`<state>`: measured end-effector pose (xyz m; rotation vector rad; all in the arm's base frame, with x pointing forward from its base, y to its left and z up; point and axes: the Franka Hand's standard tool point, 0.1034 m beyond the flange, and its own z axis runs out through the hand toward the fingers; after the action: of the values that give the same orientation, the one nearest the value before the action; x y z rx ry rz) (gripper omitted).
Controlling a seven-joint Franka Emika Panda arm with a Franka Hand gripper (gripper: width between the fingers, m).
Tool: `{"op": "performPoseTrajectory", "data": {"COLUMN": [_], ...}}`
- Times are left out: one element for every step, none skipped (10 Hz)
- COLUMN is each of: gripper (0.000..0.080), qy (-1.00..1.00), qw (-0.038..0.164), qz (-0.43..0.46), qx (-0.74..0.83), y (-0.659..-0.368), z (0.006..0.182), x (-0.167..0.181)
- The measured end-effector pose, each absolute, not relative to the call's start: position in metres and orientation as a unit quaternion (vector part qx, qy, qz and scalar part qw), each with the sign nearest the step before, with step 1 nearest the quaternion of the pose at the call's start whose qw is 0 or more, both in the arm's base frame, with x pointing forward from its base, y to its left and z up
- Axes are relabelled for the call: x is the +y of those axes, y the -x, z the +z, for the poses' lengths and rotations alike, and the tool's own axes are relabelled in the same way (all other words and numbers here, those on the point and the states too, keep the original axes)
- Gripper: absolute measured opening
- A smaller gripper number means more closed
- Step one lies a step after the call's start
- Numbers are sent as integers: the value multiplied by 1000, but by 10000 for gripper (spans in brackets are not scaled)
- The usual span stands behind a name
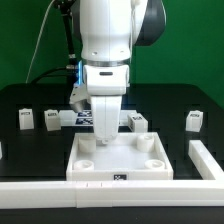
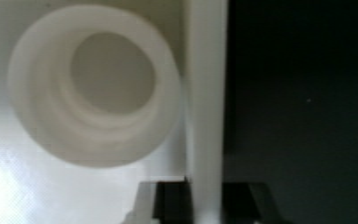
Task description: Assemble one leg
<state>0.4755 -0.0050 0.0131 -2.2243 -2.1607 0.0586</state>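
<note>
The large white square panel point(image 1: 118, 155) with round corner sockets lies at the front middle of the black table. My gripper point(image 1: 104, 137) reaches down onto its far edge, by the far socket on the exterior view's left. In the wrist view that socket point(image 2: 96, 95) fills much of the frame's left half, and the panel's edge wall point(image 2: 206, 90) runs between my dark fingers point(image 2: 163, 203). The gripper point(image 2: 206, 203) is closed on that wall, with no gap showing. Several small white tagged legs stand apart on the table: two on the exterior view's left point(image 1: 26, 119) point(image 1: 50, 122), one behind the panel point(image 1: 139, 121) and one on the right point(image 1: 194, 121).
The marker board point(image 1: 78, 117) lies behind the panel, partly hidden by my arm. A white rail point(image 1: 60, 192) runs along the table's front edge, and a short white bar point(image 1: 206, 160) stands at the exterior view's right of the panel.
</note>
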Motion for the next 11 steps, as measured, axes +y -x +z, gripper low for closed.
{"op": "performPoseTrajectory", "data": {"gripper": [58,58,58,58,58,58,58,60,60,60,60], "qy": [717,717,717,719,715,713,713,711,716,720,724], "qw": [20,20,20,19,18,20,20,19,20,19,19], "qz": [19,19,18,15,12,12,10,7,6,5,5], "qx": [-696,-696,-696,-695,-699,-700,-701,-703,-697,-693,-689], "y": [-476,-476,-476,-478,-483,-487,-494,-499,-500,-501,-501], "z": [13,13,13,14,15,14,13,13,13,14,14], "x": [-5,-5,-4,5,16,24,33,40,45,49,51]}}
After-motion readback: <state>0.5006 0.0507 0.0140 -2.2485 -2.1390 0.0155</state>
